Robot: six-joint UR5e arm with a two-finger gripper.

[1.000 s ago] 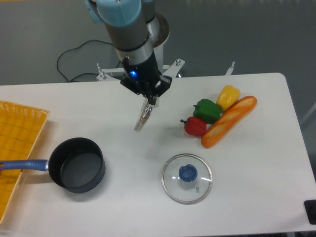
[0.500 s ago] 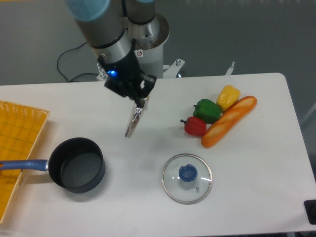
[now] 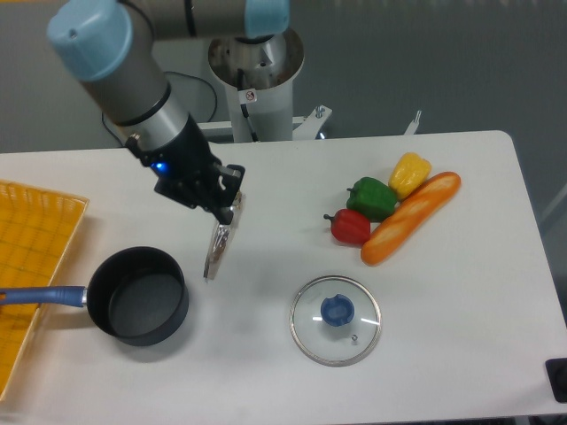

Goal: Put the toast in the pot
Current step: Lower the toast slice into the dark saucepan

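Note:
My gripper (image 3: 228,211) is shut on the toast (image 3: 215,251), a thin slice seen edge-on that hangs down from the fingers above the table. The pot (image 3: 140,295), a round black saucepan with a blue handle (image 3: 40,297), stands on the table just left of and below the toast. The pot's dark inside holds nothing. The toast hangs close to the pot's right rim, outside it.
A glass lid with a blue knob (image 3: 336,320) lies right of the pot. A red pepper (image 3: 350,227), green pepper (image 3: 372,197), yellow pepper (image 3: 410,173) and a baguette (image 3: 410,218) lie at the right. An orange tray (image 3: 31,266) sits at the left edge.
My gripper has carried the toast left and toward the front, from the table's middle back to beside the pot's right rim. Nothing else has moved.

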